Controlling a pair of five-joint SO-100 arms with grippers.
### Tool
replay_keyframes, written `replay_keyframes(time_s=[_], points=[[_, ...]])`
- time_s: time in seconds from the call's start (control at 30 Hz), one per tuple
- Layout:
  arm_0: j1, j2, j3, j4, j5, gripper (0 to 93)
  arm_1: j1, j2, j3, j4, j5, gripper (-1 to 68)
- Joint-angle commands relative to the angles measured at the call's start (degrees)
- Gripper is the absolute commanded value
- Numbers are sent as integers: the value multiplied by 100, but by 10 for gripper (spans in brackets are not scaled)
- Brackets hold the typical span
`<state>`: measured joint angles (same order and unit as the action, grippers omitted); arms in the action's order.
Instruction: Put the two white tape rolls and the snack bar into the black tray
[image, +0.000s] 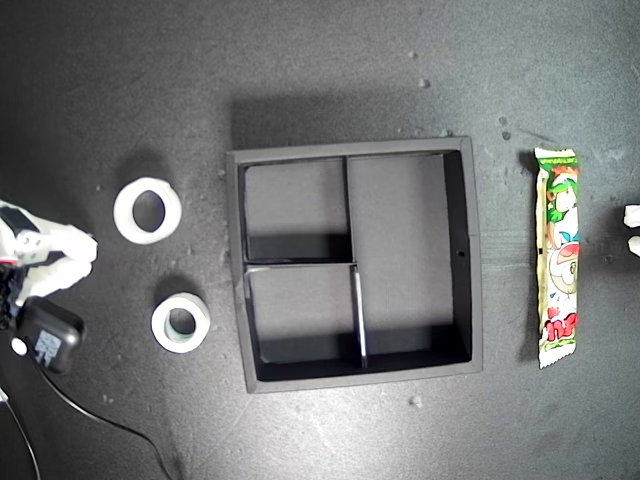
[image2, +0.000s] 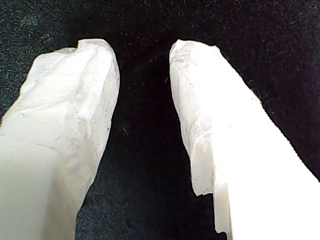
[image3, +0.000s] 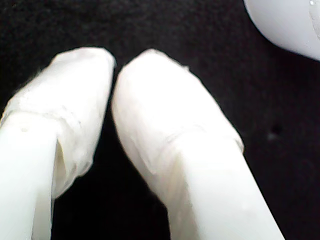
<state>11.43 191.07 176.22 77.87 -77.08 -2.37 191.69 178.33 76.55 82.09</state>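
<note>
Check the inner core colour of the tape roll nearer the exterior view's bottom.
Pale greenish-grey inside the small white ring-shaped tape roll; clearest in the exterior view.

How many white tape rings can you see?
2. The all-white tape roll and the grey-cored tape roll both lie on the mat at the exterior view's left, outside the black tray.

Dark speckled tabletop, scattered pale crumbs.

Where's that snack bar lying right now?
The snack bar lies on the dark mat at the exterior view's right, just outside the black tray, parallel to its wall.
</note>
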Motion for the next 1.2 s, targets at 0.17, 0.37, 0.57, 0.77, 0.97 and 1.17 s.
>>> replay_keyframes(time_s=[0.17, 0.37, 0.57, 0.77, 0.97, 1.17], points=[[-9, 281, 360, 211, 53, 6, 18, 26, 70, 26, -18, 69], [-149, 281, 360, 211, 167, 6, 35, 26, 70, 26, -18, 69], [-70, 281, 360, 211, 18, 6, 334, 26, 70, 26, -35, 69], [-70, 281, 360, 211, 0, 6, 299, 26, 70, 26, -35, 69], [-70, 281, 360, 211, -88, 7, 299, 26, 70, 26, -35, 69], [9, 281, 360, -563, -668, 109, 817, 26, 70, -9, -694, 97]])
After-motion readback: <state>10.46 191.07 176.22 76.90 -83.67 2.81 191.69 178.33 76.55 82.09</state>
